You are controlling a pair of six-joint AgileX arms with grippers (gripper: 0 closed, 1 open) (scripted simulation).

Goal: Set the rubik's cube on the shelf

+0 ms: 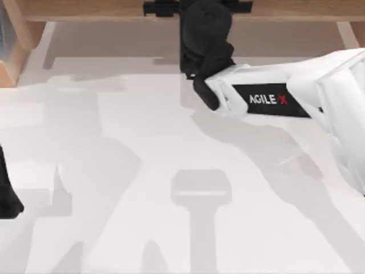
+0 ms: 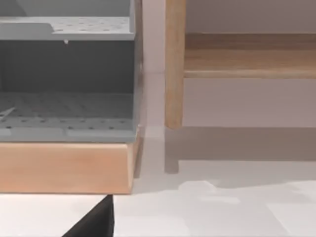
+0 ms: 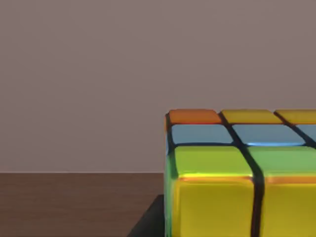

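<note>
The rubik's cube, with yellow, green, blue and orange tiles and dark grid lines, looms close in the right wrist view above the brown wood of the shelf. A dark shape lies against its lower side. Its underside is out of frame, so I cannot tell whether it rests on the wood. From above, my right gripper reaches over the long light-brown shelf at the table's back edge and hides the cube. My left gripper is parked at the left edge of the table.
A grey perforated rack in a wooden frame stands at the back left, beside a wooden upright of the shelf. The white tabletop spreads out in front, crossed by arm shadows.
</note>
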